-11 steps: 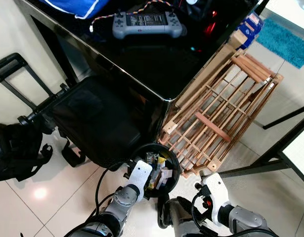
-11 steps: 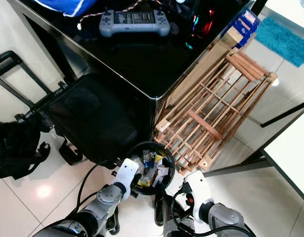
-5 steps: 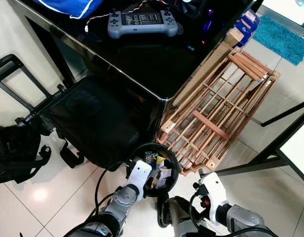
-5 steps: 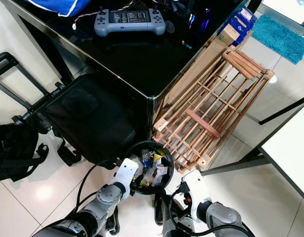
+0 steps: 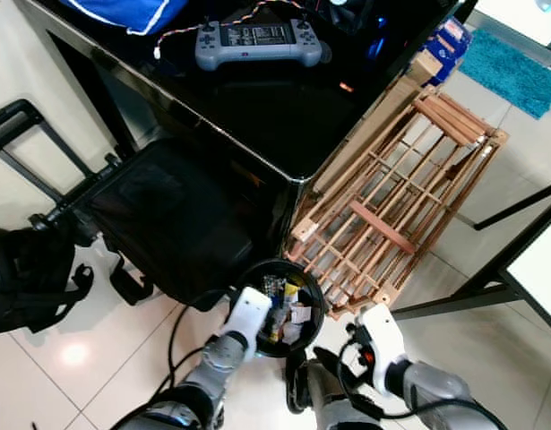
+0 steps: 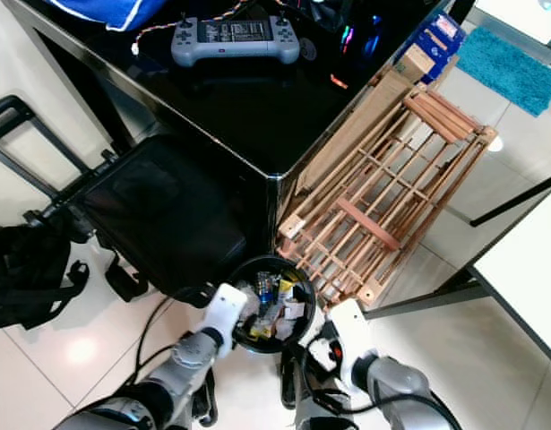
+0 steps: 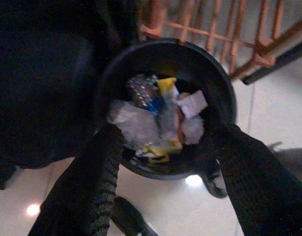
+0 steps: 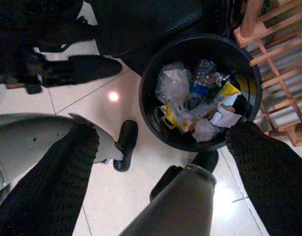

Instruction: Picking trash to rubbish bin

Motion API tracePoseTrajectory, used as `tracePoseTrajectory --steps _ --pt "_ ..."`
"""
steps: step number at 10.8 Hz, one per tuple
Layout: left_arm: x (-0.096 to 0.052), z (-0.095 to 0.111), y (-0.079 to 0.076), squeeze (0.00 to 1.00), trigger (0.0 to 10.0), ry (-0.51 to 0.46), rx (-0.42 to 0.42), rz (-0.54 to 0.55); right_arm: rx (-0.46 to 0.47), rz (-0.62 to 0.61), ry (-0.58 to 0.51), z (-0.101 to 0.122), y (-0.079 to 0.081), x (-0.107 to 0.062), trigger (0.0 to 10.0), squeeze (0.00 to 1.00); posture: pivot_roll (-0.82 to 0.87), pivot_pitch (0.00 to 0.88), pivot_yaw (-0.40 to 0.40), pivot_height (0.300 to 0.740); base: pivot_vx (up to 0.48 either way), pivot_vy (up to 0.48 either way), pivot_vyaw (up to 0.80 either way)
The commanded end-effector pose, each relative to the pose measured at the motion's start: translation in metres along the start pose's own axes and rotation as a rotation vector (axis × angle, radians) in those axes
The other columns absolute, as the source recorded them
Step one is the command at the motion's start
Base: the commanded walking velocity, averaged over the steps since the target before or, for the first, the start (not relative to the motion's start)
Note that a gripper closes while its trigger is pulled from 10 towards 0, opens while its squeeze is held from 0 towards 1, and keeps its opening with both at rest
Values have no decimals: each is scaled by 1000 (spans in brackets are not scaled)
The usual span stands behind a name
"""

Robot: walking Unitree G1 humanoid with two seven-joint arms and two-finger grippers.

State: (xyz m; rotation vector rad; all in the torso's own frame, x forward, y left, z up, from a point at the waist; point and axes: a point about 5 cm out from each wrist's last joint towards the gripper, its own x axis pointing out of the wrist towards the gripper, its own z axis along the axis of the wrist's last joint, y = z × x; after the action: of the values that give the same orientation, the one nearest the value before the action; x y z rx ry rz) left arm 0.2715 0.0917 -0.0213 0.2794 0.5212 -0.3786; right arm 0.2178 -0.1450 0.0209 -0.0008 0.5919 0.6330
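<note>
Standing on the pale tiled floor at the corner of a black table, the round black bin holds the trash: crumpled clear plastic, a blue and silver wrapper, yellow packaging and white paper scraps, lying well below the rim. The left gripper hangs just above the bin's near edge, its two black fingers spread wide with nothing between them, framing the bin's mouth in the left wrist view. The right gripper sits a little further back on the bin's right side, its fingers likewise parted and empty; the right wrist view looks down on the bin with the robot's grey leg below it. A wooden slatted rack leans against the table just right of the bin, touching or nearly touching its rim. A black case rests on the floor to the bin's left, under the table edge, with a black bag further left. On the table lie a grey controller and a blue cloth. A teal rug lies on the floor beyond the rack.
</note>
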Motion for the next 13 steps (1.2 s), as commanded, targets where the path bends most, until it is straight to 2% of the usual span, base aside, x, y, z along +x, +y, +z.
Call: tracePoseTrajectory --steps 1,4,6,8,9,10,11,13 --pt "-5 -12 -1 0 10000 18 -22 8 26 -10 15 -8 0 1 10000 0 -140 292 -20 740 0 0 0" --pt "-13 -18 23 0 10000 -41 -37 107 5 -34 -19 5 -10 18 10000 0 -94 223 11 740 0 0 0" --pt "-16 -14 36 0 10000 -82 -44 162 -7 -80 -36 13 -18 26 10000 0 -73 181 21 740 0 0 0" --pt "-18 -6 51 0 10000 -137 -42 238 -27 -265 -78 22 -37 32 10000 0 -58 139 28 740 0 0 0" --pt "-19 0 59 0 10000 -169 -47 277 -3 -358 -155 32 -46 33 10000 0 -52 121 30 740 0 0 0" --pt "-19 5 63 0 10000 -196 -55 301 -19 -454 -231 42 -55 30 10000 0 -51 105 32 740 0 0 0" --pt "-19 7 64 0 10000 -207 -56 305 11 -497 -264 45 -59 30 10000 0 -51 99 33 740 0 0 0" --pt "-18 11 65 0 10000 -214 -51 305 7 -498 -268 44 -59 34 10000 0 -53 77 38 740 0 0 0"
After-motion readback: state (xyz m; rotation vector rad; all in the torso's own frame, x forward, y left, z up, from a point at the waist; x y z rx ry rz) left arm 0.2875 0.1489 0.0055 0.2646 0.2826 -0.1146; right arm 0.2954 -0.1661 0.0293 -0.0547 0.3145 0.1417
